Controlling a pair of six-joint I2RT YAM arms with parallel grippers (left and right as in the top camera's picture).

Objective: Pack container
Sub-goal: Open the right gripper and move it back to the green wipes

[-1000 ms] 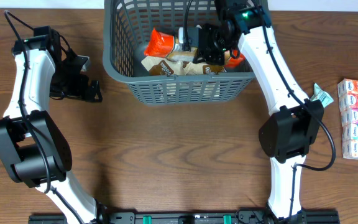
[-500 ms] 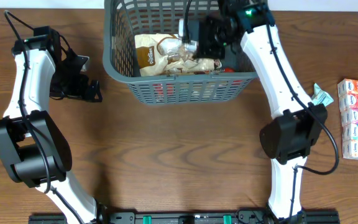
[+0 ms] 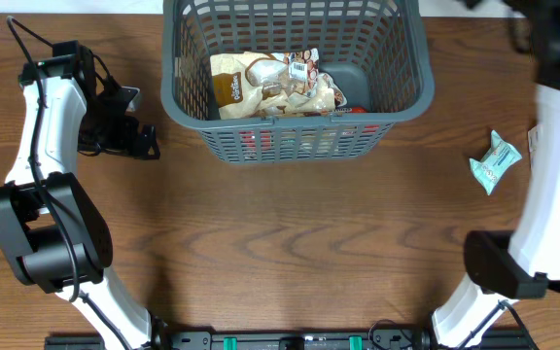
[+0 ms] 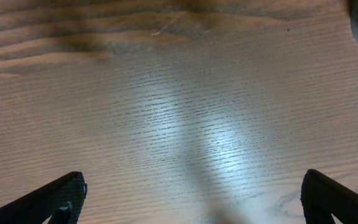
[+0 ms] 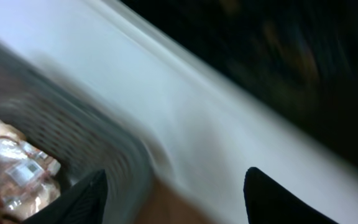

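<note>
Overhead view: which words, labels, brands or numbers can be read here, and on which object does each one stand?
None can be read.
Beige packet in the container: dark print, too small to read.
White label on that packet: barcode-like marks, too small to read.
Teal packet on the table: print too small to read.
Wrist views: no text visible; the right one is blurred.

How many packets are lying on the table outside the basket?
1: a teal packet on the table, right of the basket. The right arm may hide others beyond it.
</note>
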